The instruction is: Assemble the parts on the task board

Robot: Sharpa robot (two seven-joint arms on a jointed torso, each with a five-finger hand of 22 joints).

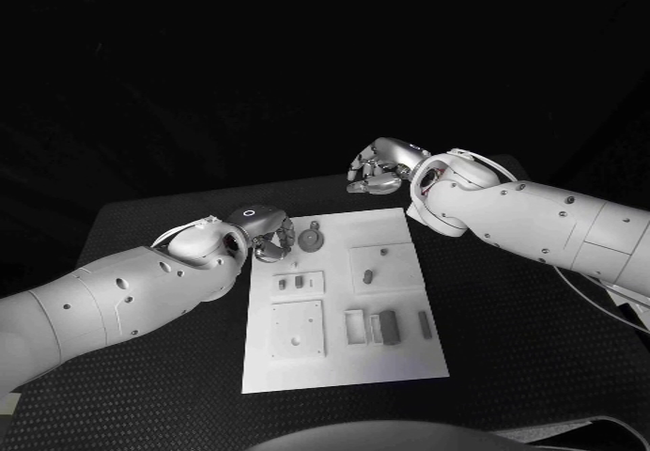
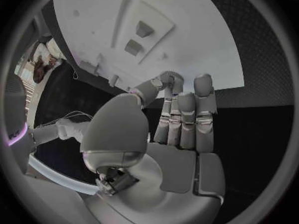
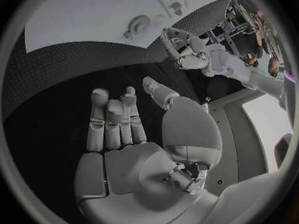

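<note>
In the middle of the black, fine-textured desk (image 1: 162,366) I see the flat white task board (image 1: 339,362), its grey parts (image 1: 389,326) lying in shallow square recesses. A round grey disc (image 1: 313,239) sits near its far edge, just beside my left hand (image 1: 266,235), fingers curled, holding nothing. My right hand (image 1: 379,169) hovers beyond the board, empty, fingers loosely apart.

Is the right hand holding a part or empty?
Empty: the right hand hangs over black table, fingers extended, nothing in them.
</note>
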